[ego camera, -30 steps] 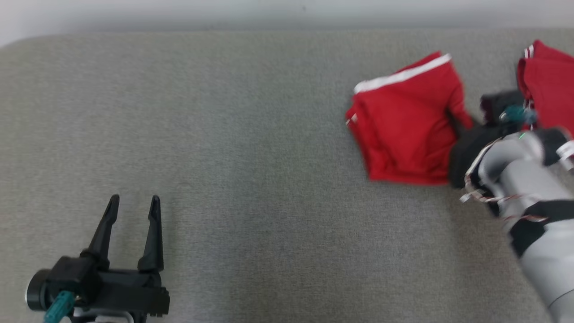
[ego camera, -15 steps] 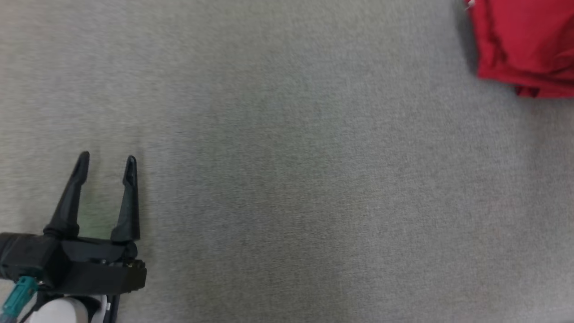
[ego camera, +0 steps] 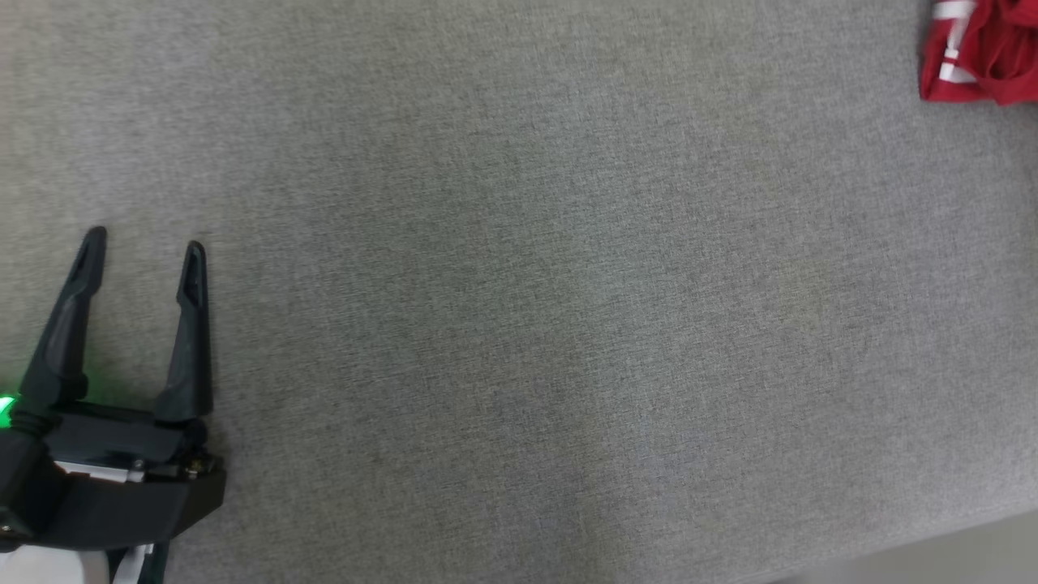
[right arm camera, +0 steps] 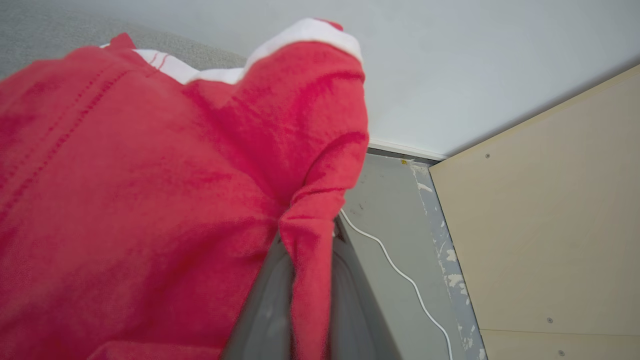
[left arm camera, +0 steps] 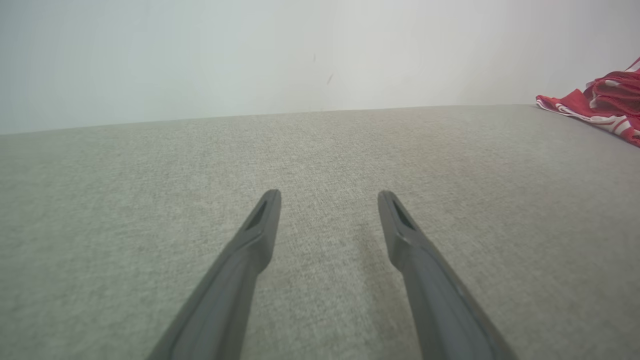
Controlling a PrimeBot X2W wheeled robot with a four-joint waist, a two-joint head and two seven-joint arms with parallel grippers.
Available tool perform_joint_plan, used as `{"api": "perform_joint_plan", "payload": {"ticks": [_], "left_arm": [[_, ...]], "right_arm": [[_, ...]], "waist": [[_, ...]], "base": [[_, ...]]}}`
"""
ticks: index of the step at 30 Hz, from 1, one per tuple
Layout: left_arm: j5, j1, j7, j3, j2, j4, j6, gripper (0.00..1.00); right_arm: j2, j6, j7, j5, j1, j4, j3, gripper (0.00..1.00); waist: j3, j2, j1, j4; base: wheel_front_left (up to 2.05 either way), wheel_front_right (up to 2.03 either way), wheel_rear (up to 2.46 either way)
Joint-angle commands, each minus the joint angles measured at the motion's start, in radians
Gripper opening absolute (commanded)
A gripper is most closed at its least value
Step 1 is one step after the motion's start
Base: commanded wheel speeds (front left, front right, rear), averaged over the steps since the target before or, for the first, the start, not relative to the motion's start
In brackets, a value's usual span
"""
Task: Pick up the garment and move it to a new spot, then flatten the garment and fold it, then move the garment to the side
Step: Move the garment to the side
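Garment [right arm camera: 150, 175], red, clamped in right end effector [right arm camera: 307, 240]; left end effector [ego camera: 145, 242] spread apart

A grey woven-fabric surface [ego camera: 519, 292] spreads wide and flat, its weave even and unmarked. At the lower right corner of the head view its edge gives way to a paler strip of floor [ego camera: 957, 560]. Seen from the left wrist, the far edge of the surface meets a plain pale wall [left arm camera: 250, 60] bearing two small dark marks [left arm camera: 330, 78]. From the right wrist, a white baseboard [right arm camera: 405, 148] runs along the foot of the wall. A thin white cable [right arm camera: 400, 272] snakes over the grey floor. A band of chipped paint [right arm camera: 450, 250] borders a beige panel [right arm camera: 550, 225] dotted with small screws [right arm camera: 487, 155].
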Motion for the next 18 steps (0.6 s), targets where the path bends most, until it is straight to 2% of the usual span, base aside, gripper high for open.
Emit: {"api": "perform_joint_plan", "payload": {"ticks": [1, 2, 3, 4, 5, 12, 18], "left_arm": [[-0.006, -0.016, 0.001, -0.006, -0.001, 0.014, 0.002, 1.0], [-0.006, -0.018, 0.001, -0.008, 0.0, 0.014, 0.002, 1.0], [-0.007, -0.02, 0.001, -0.01, 0.0, 0.015, 0.002, 1.0], [-0.008, -0.021, 0.001, -0.011, -0.001, 0.017, 0.002, 1.0], [-0.01, -0.022, 0.002, -0.011, -0.002, 0.02, 0.002, 1.0], [-0.016, -0.013, 0.002, 0.004, -0.018, 0.049, 0.003, 1.0], [-0.021, 0.021, 0.001, 0.025, -0.057, 0.08, 0.003, 1.0]], "right_arm": [[0.001, -0.003, -0.011, -0.008, -0.012, 0.004, -0.007, 0.0], [0.009, -0.003, -0.019, -0.014, -0.016, 0.008, -0.014, 0.0], [0.014, -0.003, -0.028, -0.025, -0.019, 0.01, -0.017, 0.12], [0.019, -0.003, -0.036, -0.037, -0.019, 0.013, -0.016, 0.48], [0.026, -0.003, -0.041, -0.045, -0.021, 0.019, -0.02, 1.0], [0.056, -0.003, -0.135, -0.143, -0.032, 0.019, -0.053, 1.0], [0.116, -0.003, -0.237, -0.17, 0.012, -0.007, -0.082, 1.0]], "waist": [[0.021, 0.0, 0.0001, -0.018], [0.023, 0.0, 0.0001, -0.018], [0.025, 0.0, 0.0001, -0.017], [0.027, 0.0, 0.0001, -0.017], [0.027, 0.0, 0.0001, -0.015], [-0.007, 0.0, 0.0001, -0.001], [-0.119, 0.0, 0.0001, 0.026]], "base": [[0.0, 0.0, 0.0], [0.0, 0.0, 0.0], [0.0, 0.0, 0.0], [0.0, 0.0, 0.0], [0.0, 0.0, 0.0], [0.0, 0.0, 0.0], [0.0, 0.0, 0.0]]}}
